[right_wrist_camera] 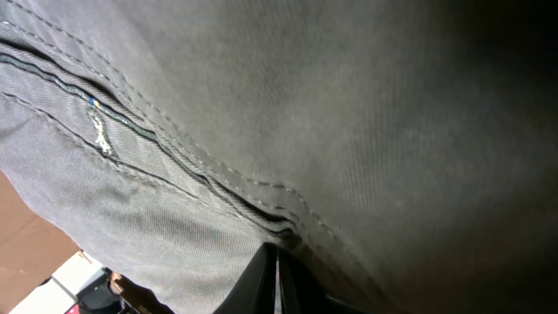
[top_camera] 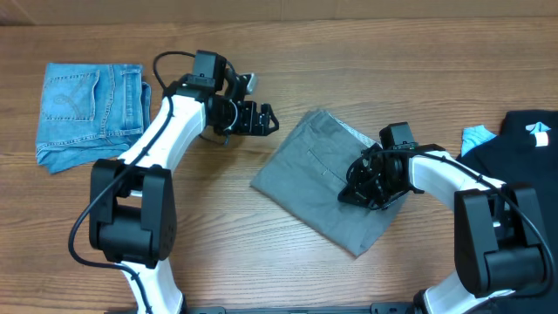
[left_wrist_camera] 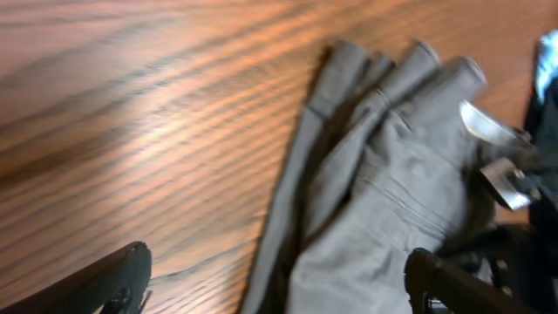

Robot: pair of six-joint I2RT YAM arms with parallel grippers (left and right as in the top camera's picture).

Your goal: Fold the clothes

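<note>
With my left pincer (top_camera: pixel 268 119) wide and empty, my right pincer (right_wrist_camera: pixel 275 275), pinching the folded grey cotton shorts (top_camera: pixel 305 161), should let go low near the wooden table's (top_camera: pixel 261 249) middle.

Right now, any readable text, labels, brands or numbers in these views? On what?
No legible text in any view.
Pale tag on the black garment: too small to read.
Pale fleck on the grey shorts: no letters discernible.
Blue denim shorts: no label shows.

No text or label can be read.
</note>
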